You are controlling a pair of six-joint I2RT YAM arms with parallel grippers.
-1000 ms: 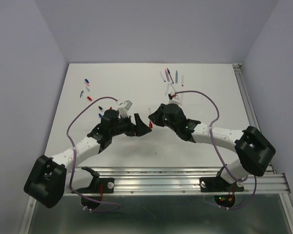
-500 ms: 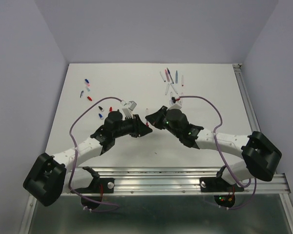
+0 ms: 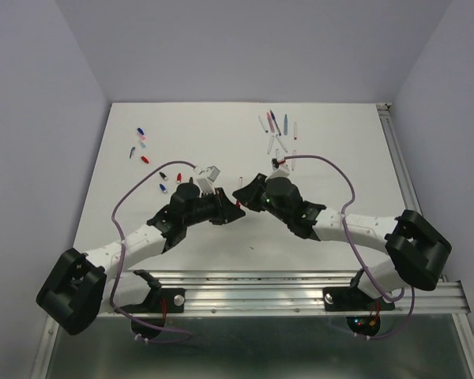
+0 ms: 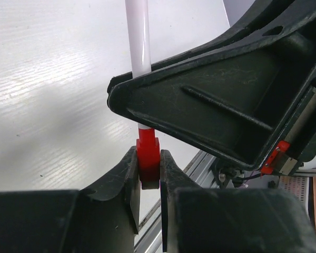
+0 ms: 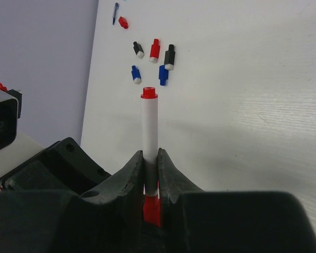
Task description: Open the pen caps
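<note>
Now: our left pincer [image 4: 147, 176] has come in and shut on the stubby red plastic cap [image 4: 147, 150]. A second ago it was wide open and apart.
Right side: our right pincer [image 5: 150, 158] pinches the slim white pen tube [image 5: 148, 124], just beside the cap.
Where: cap and pen are held between both pincers, above the white table [image 3: 340, 158].
What it means: we think both ends are gripped now, so a pull apart could take the cap off.
Hard to see: the right pincer hides where cap meets tube, so we cannot tell if it has slipped yet. From above, the pen shows between both pincers.
</note>
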